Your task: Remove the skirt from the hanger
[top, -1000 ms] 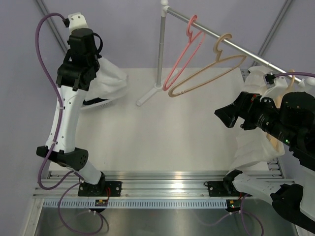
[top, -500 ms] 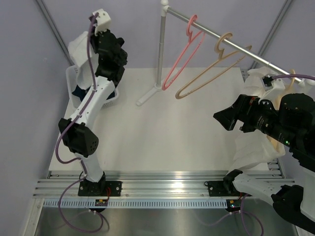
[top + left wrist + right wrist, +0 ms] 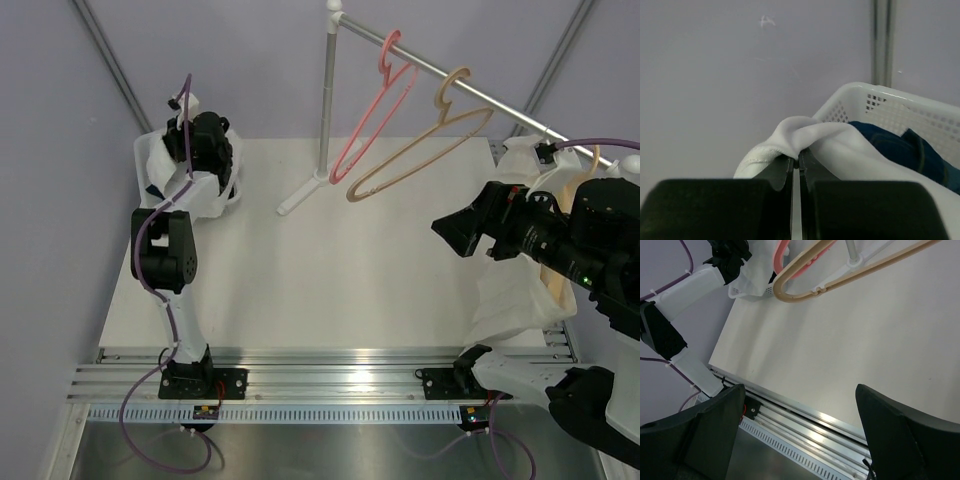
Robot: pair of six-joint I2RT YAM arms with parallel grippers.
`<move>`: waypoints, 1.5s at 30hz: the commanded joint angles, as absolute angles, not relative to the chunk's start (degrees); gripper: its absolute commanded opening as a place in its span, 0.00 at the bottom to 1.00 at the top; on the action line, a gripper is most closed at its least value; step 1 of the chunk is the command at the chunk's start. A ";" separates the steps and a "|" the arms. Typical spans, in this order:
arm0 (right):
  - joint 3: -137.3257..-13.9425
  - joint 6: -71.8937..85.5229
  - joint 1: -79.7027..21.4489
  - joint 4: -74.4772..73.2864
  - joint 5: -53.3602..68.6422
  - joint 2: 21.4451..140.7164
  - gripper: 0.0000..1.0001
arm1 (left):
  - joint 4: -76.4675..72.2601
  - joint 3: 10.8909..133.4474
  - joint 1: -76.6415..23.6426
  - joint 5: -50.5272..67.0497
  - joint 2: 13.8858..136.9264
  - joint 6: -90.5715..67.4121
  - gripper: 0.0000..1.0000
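My left gripper [image 3: 796, 162] is shut on a fold of the white skirt [image 3: 840, 150], which drapes over the rim of a white basket [image 3: 890, 97]. From above, the left gripper [image 3: 200, 140] sits over that basket at the table's far left corner, with the skirt [image 3: 205, 195] bunched around it. A tan hanger [image 3: 420, 150] hangs bare on the rail [image 3: 490, 98]. My right gripper [image 3: 465, 232] is open and empty above the right side of the table. In its own view the right gripper [image 3: 800, 390] looks down past the tan hanger [image 3: 840, 277].
A pink hanger [image 3: 375, 110] hangs bare beside the tan one. The rail's upright pole [image 3: 328, 90] stands at the back centre. Dark blue cloth [image 3: 900, 147] lies in the basket. Another white garment [image 3: 515, 300] hangs behind my right arm at the right edge.
My left arm has swung back and left, carrying the skirt down to the basket in the far corner. The tan hanger sways slightly. The right arm has barely moved.
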State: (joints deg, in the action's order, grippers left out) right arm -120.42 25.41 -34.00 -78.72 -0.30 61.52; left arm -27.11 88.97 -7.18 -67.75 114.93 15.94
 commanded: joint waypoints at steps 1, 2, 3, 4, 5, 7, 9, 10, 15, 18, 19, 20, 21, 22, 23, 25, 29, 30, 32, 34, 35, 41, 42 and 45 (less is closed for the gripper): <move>-120.85 22.94 -33.84 -92.38 1.14 64.07 0.99 | -32.08 88.34 -4.66 -69.00 112.50 9.32 0.00; -120.41 22.42 -33.84 -91.85 1.58 64.51 0.99 | -34.17 87.63 -3.53 -68.47 111.54 9.84 0.00; -119.63 22.41 -33.84 -90.63 2.02 64.60 0.99 | -34.71 86.58 -3.17 -68.21 111.01 9.93 0.00; -119.01 22.33 -33.84 -90.18 2.46 64.77 0.99 | -35.33 86.31 -2.73 -67.86 110.74 10.11 0.00; -118.57 22.32 -33.75 -89.65 3.24 64.78 1.00 | -37.77 86.05 -2.03 -67.50 110.39 11.06 0.00; -117.16 21.80 -33.84 -88.86 3.43 64.86 0.99 | -41.81 84.65 -1.76 -66.89 110.39 13.17 0.00; -116.28 21.27 -33.84 -88.59 2.73 64.86 0.99 | -45.87 84.72 -1.32 -67.15 110.74 16.07 0.00; -116.02 20.92 -33.84 -88.77 2.55 64.95 1.00 | -47.79 84.12 -1.06 -67.32 110.92 16.95 0.00; -114.61 20.83 -33.84 -88.68 2.11 64.60 1.00 | -53.60 84.46 1.48 -67.06 110.39 18.98 0.00; -114.44 20.92 -33.84 -88.42 1.41 64.60 1.00 | -53.62 85.78 2.81 -65.83 110.30 17.59 0.00; -114.43 21.09 -33.75 -88.24 1.32 64.69 0.99 | -49.78 86.74 2.81 -64.26 110.74 16.62 0.00; -114.52 21.01 -33.75 -88.07 1.49 64.77 0.99 | -48.62 88.58 2.81 -63.73 111.26 15.39 0.00; -114.78 21.18 -33.75 -87.81 1.67 64.95 0.99 | -47.82 89.03 2.90 -63.63 111.97 14.77 0.00; -114.87 21.36 -33.84 -87.54 1.84 65.30 0.99 | -43.72 89.47 2.81 -63.11 113.63 11.81 0.00; -115.13 21.36 -33.84 -87.02 2.02 65.30 0.99 | -40.03 91.13 2.81 -62.76 114.51 9.60 0.00; -115.57 21.53 -33.75 -86.75 1.93 65.74 0.99 | -29.42 92.72 2.81 -60.92 116.18 5.21 0.00; -118.29 21.45 -33.84 -87.10 0.80 66.53 1.00 | -15.67 93.69 2.46 -55.64 116.46 -6.40 0.00; -118.65 21.62 -33.75 -87.10 0.62 66.53 0.99 | -14.08 93.69 2.29 -55.29 116.19 -7.81 0.00; -119.26 21.71 -33.75 -87.19 0.44 66.88 0.99 | -13.18 92.55 1.06 -54.67 116.28 -8.53 0.00; -120.06 22.06 -33.84 -87.10 0.35 66.89 0.99 | -10.66 93.42 0.35 -53.18 117.42 -8.96 0.00; -119.80 22.15 -33.84 -86.75 0.35 66.71 0.99 | -8.63 94.30 -0.61 -52.48 118.03 -9.66 0.00; -118.30 23.82 -33.84 -85.52 -0.95 65.22 0.99 | 5.96 96.94 -2.63 -40.18 119.71 -20.55 0.00; -118.39 24.43 -33.84 -85.60 -1.05 65.13 0.99 | 7.02 96.60 -2.81 -39.30 119.62 -21.96 0.00; -118.83 25.31 -33.84 -85.60 -1.67 64.34 1.00 | 12.29 96.50 -2.99 -35.70 119.79 -28.19 0.00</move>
